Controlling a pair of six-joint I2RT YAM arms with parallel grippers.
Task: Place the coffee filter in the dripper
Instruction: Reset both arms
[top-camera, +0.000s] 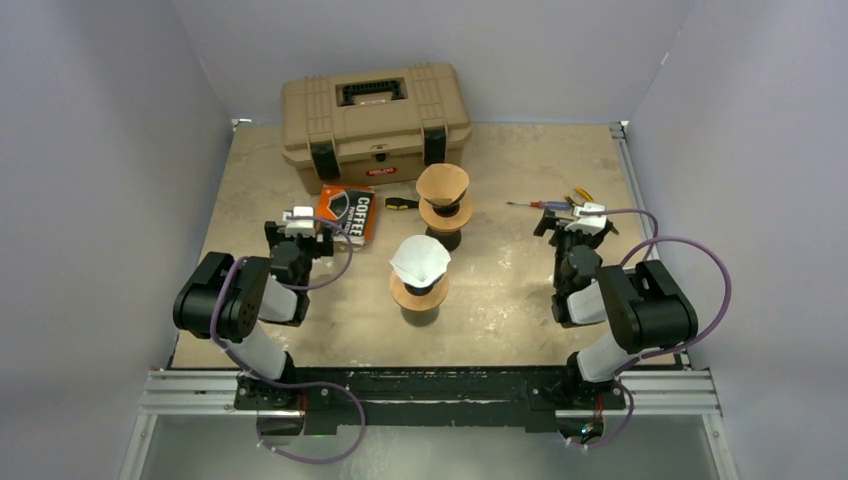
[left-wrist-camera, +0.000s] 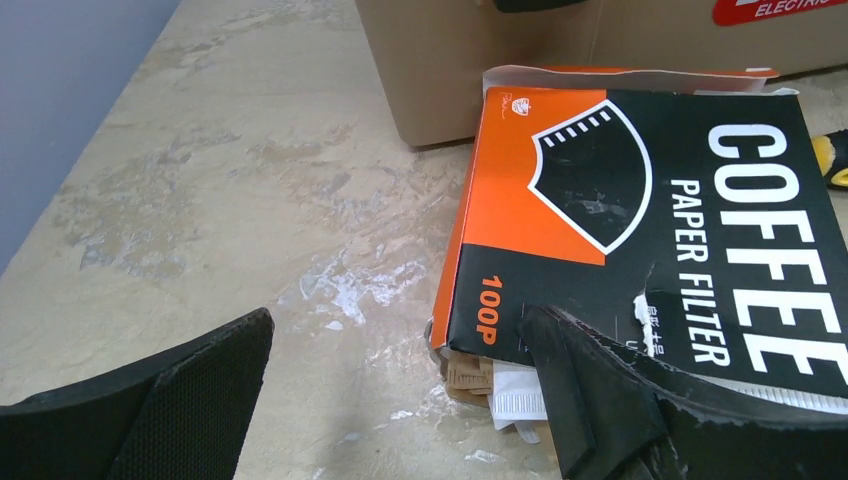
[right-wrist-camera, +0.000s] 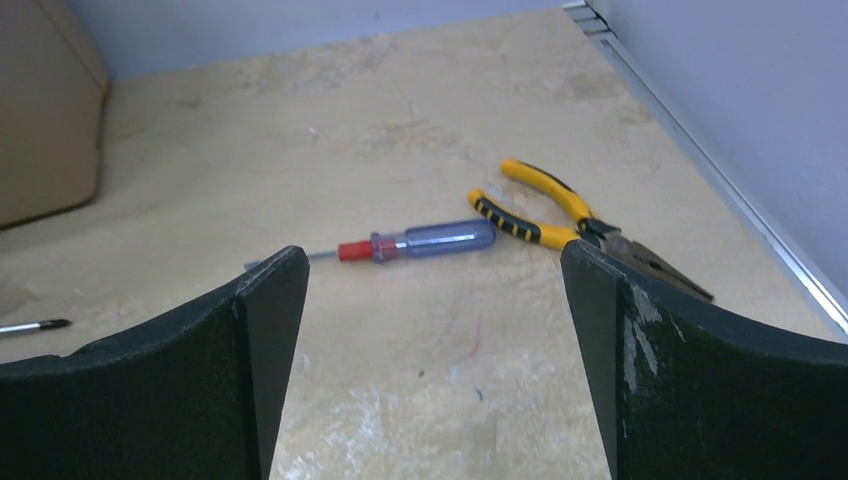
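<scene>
Coffee filter, white and cone-shaped, sits in the near dripper; left claw and right claw gape wide, empty.

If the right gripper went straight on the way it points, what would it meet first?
Probably the back wall, after passing over the blue-handled screwdriver; the yellow pliers lie to its right. Depth is unclear.
</scene>
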